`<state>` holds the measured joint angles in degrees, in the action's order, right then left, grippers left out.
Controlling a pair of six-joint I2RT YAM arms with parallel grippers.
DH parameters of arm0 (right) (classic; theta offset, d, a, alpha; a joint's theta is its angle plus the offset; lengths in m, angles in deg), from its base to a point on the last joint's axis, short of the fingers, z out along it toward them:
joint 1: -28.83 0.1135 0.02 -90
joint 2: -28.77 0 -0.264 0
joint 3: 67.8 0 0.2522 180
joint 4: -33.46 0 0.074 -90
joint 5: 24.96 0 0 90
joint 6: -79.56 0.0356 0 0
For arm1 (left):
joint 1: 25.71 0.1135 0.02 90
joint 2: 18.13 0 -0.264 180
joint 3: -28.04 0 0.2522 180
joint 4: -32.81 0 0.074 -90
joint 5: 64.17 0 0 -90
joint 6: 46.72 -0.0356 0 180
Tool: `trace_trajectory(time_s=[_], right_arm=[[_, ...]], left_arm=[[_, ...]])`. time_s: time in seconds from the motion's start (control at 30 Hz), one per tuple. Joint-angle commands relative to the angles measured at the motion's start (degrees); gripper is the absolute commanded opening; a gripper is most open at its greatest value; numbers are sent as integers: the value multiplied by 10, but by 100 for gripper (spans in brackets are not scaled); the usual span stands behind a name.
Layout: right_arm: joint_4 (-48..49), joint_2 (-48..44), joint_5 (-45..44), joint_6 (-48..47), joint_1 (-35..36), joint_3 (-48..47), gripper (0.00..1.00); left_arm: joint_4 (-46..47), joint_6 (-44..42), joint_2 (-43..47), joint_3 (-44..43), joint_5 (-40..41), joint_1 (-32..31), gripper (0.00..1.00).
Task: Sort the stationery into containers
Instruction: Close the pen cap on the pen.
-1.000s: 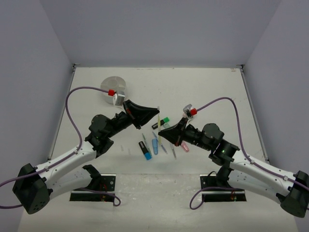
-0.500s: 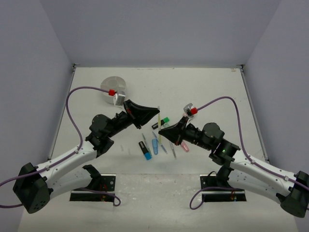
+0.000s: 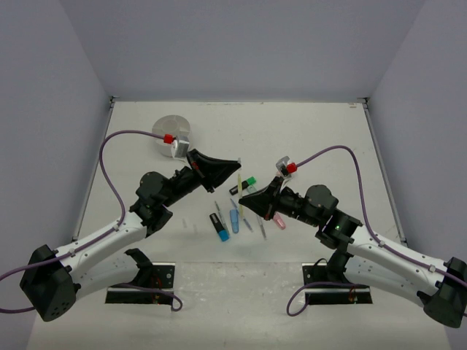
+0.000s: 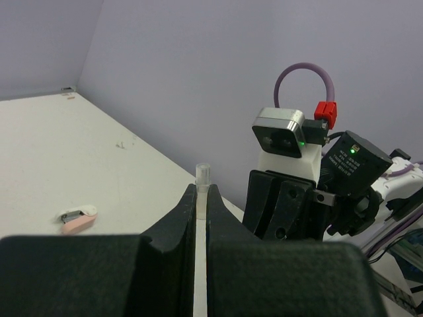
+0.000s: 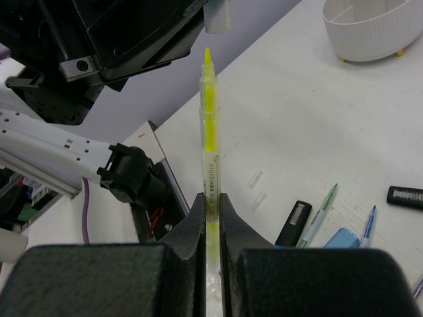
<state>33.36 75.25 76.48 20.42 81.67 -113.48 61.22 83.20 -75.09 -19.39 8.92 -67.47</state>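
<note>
Above the surface (image 3: 306, 131), the right pincer (image 5: 211, 201) held a yellow pen (image 5: 209, 119), the left pincer (image 4: 202, 198) a clear cap (image 4: 203, 173); the other pens (image 3: 234, 216) lay unsorted outside the tub (image 3: 164, 124).

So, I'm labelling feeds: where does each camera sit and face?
Top external: above and behind, looking down at the table; left arm and right arm show.
Left wrist: looks along the left tool, shut on a clear cap, toward the right arm's camera.
Right wrist: looks along the right tool, shut on the yellow pen, toward the white tub.
Shared: top and right wrist show pen, tub.
</note>
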Motion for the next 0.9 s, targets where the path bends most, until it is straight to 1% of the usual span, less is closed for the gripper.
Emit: trace_trajectory(time_s=[0.0, 0.4, 0.6, 0.87], right_arm=[[-1, -7, -21, -10, 2, -34, 0], [-17, -3, -31, -18, 2, -50, 0], [-13, -7, -50, -23, 1, -60, 0], [-6, 19, -56, -46, 1, -113, 0]], left_arm=[[21, 2, 1, -19, -6, 1, 0], [22, 4, 3, -9, -14, 1, 0], [29, 14, 2, 3, -20, 1, 0], [30, 19, 4, 9, -19, 1, 0]])
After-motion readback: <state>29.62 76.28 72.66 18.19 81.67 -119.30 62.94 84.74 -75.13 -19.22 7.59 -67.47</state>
